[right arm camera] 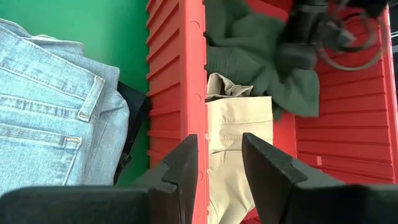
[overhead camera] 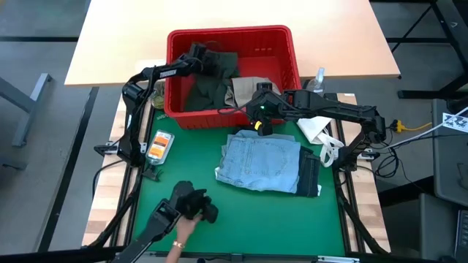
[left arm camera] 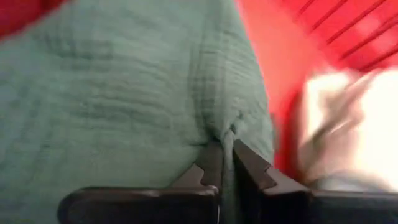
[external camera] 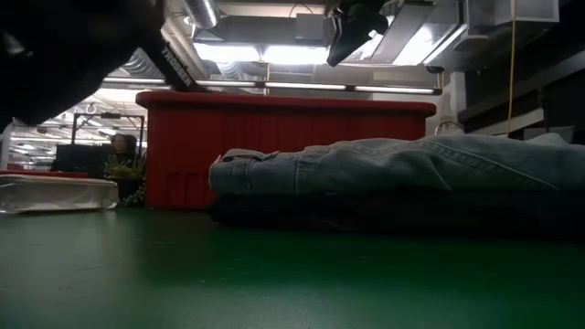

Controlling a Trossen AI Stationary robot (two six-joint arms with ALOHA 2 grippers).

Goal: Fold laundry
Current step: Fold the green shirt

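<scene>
Taking the red basket (overhead camera: 281,55) as the marker, and starting from the table's front edge: a person's hand (overhead camera: 178,247) rests well in front of it beside a dark device. Nearer the basket, on the green mat (overhead camera: 183,168), lies the folded light blue denim (overhead camera: 261,162) stacked on the dark navy jeans (overhead camera: 308,177), both just in front of its front wall. The right gripper (right arm camera: 215,163) hangs over that front wall, its fingers partly apart and empty, with the beige khaki piece (right arm camera: 236,134) inside the basket directly below. Deeper in the basket, the left gripper (left arm camera: 226,167) has its fingers pinched tight on a fold of the dark olive green piece (overhead camera: 208,88). The step in hand looks like fetching the next garment to fold. The next move calls for lifting the olive cloth clear of the basket wall without dragging the khaki along, then spreading it flat on the open mat beside the finished stack.
</scene>
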